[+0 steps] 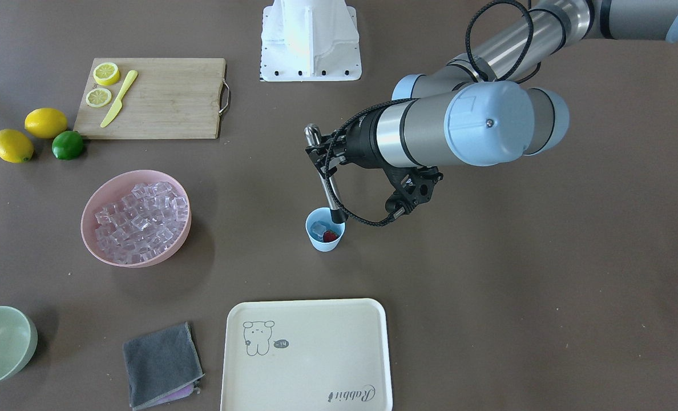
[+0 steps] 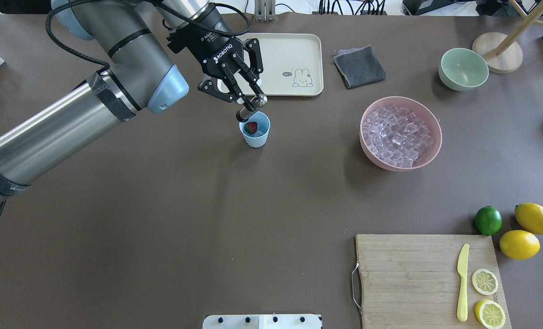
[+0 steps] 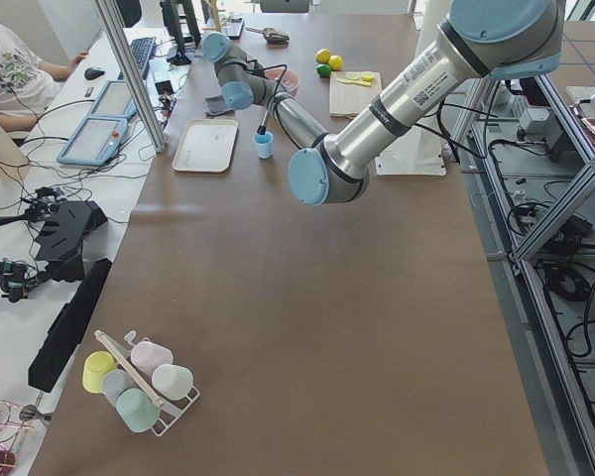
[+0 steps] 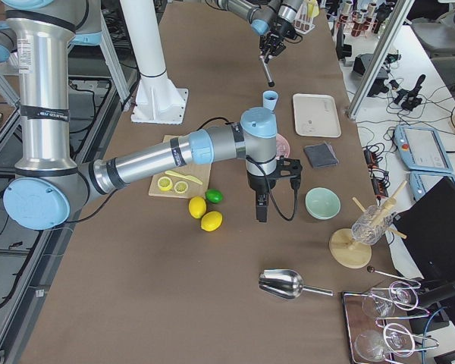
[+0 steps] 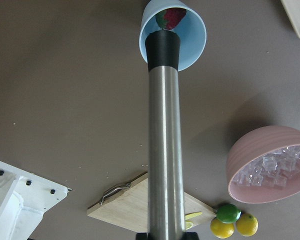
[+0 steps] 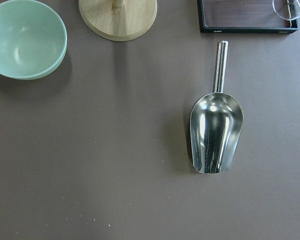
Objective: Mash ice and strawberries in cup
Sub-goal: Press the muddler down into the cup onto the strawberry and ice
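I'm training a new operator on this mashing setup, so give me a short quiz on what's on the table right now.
1. True or false: the left fingers grip a metal masher.
2. Which holds the heap of ice? A. green bowl B. pink bowl C. tray
3. Fill in: the blue cup holds a red ____.
Key: 1 true; 2 B; 3 strawberry.

We read ROBOTIQ on the left gripper (image 2: 251,103), and Rabbit, upside down, at five o'clock on the tray (image 1: 316,354).
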`<state>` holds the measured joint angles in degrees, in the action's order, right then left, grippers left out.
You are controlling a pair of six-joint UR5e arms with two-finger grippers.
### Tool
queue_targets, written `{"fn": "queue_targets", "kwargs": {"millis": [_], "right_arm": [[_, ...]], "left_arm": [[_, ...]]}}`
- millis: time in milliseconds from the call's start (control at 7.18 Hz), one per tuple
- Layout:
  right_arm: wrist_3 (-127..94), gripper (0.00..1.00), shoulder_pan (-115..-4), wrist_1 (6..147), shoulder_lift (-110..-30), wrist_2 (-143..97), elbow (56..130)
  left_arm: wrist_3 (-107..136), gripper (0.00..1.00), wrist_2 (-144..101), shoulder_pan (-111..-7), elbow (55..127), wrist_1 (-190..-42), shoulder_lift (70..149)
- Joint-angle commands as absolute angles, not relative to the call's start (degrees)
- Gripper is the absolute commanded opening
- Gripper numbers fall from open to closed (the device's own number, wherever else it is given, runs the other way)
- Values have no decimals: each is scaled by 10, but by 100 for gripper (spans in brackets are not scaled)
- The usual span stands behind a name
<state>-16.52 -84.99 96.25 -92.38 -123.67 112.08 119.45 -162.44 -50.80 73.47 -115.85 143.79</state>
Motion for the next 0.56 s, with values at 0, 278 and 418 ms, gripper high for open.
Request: {"fn": "queue_targets", "kwargs": {"millis": [0, 278, 418], "right_arm": [[-165, 96, -850, 962, -925, -1237, 1121], [-165, 96, -851, 962, -931, -1237, 1121], [-165, 96, -851, 962, -939, -1237, 1123]], "left_arm": [[1189, 0, -1613, -494, 715, -1168, 1447], [1189, 0, -1586, -477, 699, -1194, 1448], [1190, 0, -1583, -475, 694, -1195, 1451]]}}
